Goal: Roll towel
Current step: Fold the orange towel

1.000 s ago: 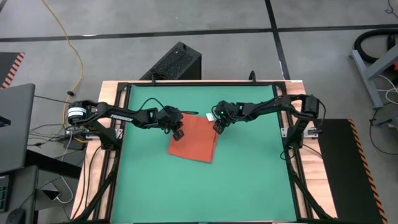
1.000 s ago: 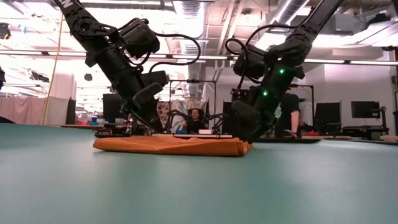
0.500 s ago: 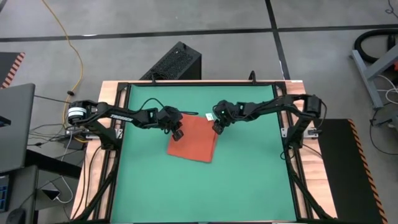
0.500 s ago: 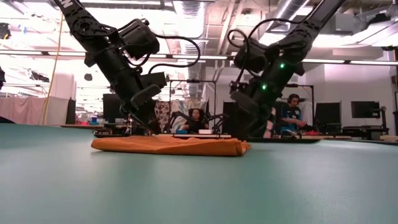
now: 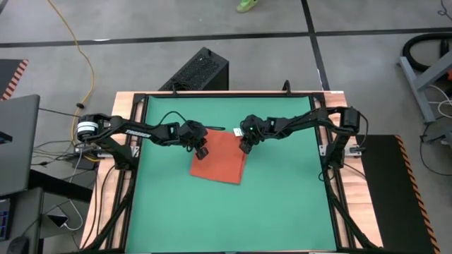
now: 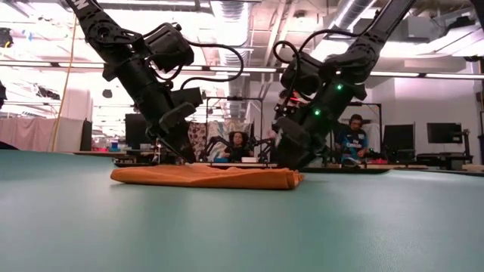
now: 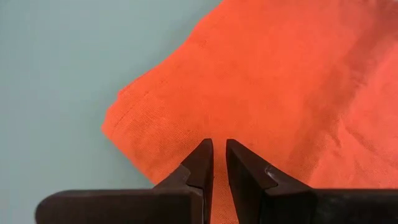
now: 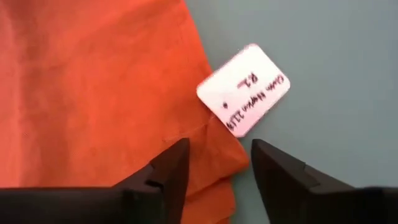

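Overhead, the flat orange-red cloth towel (image 5: 220, 158) lies folded on the green-covered desk (image 5: 282, 204), with both dark arms reaching in to its far edge. The left tool (image 5: 201, 150) sits at one far corner and the right tool (image 5: 245, 146) at the other, just by the small white paper tag (image 5: 239, 131). That paired placement suggests the two corners are to be taken together so the edge can be turned over evenly for rolling.

From desk level, the towel (image 6: 204, 177) rests as a low, thin slab, nothing lifted yet. The left tool (image 6: 180, 149) comes down onto the towel's back edge at a slant, and the right tool (image 6: 286, 155) leans in at the opposite end, low enough to reach under or nip a fold.

Past the left wrist, that tool (image 7: 218, 163) shows its two dark tips nearly pressed together, a thin slit between them, directly over the cloth (image 7: 280, 81) just inside the corner. Whether fabric is caught in that slit cannot be told.

Past the right wrist, that tool (image 8: 219, 167) has its tips spread, straddling the towel's corner (image 8: 93, 93), with the tag (image 8: 245, 89) just ahead of them. Nothing is pinched; the spread stance looks like a set-up for closing on the corner.
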Robot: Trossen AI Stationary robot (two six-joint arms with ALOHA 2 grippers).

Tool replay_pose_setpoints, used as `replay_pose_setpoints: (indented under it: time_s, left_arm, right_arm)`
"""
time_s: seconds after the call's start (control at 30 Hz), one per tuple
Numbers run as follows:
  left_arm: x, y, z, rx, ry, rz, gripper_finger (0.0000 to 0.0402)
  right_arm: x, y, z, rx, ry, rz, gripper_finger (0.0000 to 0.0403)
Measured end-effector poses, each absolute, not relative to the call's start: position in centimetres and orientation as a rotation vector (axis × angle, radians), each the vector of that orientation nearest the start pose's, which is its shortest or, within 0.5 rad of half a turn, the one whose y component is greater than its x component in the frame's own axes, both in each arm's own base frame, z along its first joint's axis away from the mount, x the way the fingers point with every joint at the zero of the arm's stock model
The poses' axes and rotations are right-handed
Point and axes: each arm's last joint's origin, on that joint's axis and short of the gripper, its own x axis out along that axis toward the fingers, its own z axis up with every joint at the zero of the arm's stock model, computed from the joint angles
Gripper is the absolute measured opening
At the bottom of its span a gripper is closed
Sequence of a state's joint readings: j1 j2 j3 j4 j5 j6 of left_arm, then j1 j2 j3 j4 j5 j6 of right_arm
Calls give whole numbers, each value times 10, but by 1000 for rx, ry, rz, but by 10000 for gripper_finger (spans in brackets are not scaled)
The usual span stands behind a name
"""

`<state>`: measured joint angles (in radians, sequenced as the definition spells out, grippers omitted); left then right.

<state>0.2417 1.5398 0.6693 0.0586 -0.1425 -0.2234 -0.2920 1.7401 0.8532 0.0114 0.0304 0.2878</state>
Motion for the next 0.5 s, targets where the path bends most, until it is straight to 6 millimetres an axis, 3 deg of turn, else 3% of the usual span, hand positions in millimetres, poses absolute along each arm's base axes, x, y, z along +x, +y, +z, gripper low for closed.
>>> replay_pose_setpoints:
  time_s: [0.37,0.5]
  left_arm:
    - [273,71,149,-250,772,453,34]
    - [273,71,149,-250,772,453,34]
  right_arm:
    - [314,-94,138,379,820,-421,19]
    - [314,-93,144,378,801,-420,19]
